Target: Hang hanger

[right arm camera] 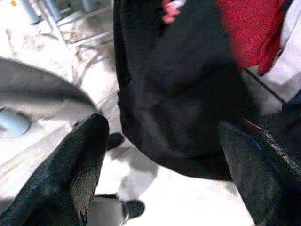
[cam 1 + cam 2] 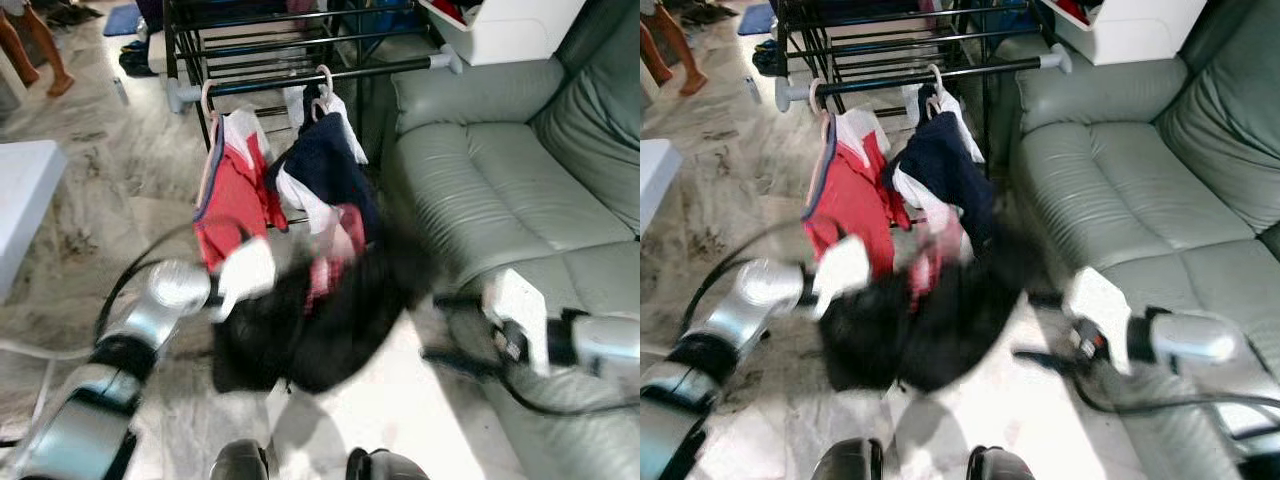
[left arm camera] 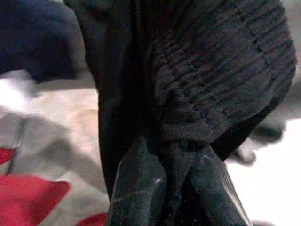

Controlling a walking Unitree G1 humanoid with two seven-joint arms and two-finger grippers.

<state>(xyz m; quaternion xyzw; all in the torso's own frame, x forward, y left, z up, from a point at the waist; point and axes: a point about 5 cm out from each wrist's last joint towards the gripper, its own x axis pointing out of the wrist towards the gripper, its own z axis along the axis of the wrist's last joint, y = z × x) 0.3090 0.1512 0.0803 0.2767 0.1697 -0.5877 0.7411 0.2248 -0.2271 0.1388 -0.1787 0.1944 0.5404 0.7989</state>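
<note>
A black garment (image 2: 310, 325) hangs in mid-air in front of me, blurred, with a pink bit of what may be its hanger (image 2: 325, 272) showing at its top. My left gripper (image 3: 174, 150) is shut on a fold of this black cloth. My right gripper (image 1: 164, 136) stands open to the right of the garment, its fingers (image 2: 1038, 354) wide apart and not touching it. Beyond, the black rack rail (image 2: 330, 75) carries a red garment (image 2: 232, 200) and a navy one (image 2: 325, 165) on pale hangers.
A grey-green sofa (image 2: 520, 170) runs along the right, with a white box (image 2: 500, 25) at its far end. A white table (image 2: 25, 190) stands at the left. A person's bare legs (image 2: 35, 45) are at the far left on the marble floor.
</note>
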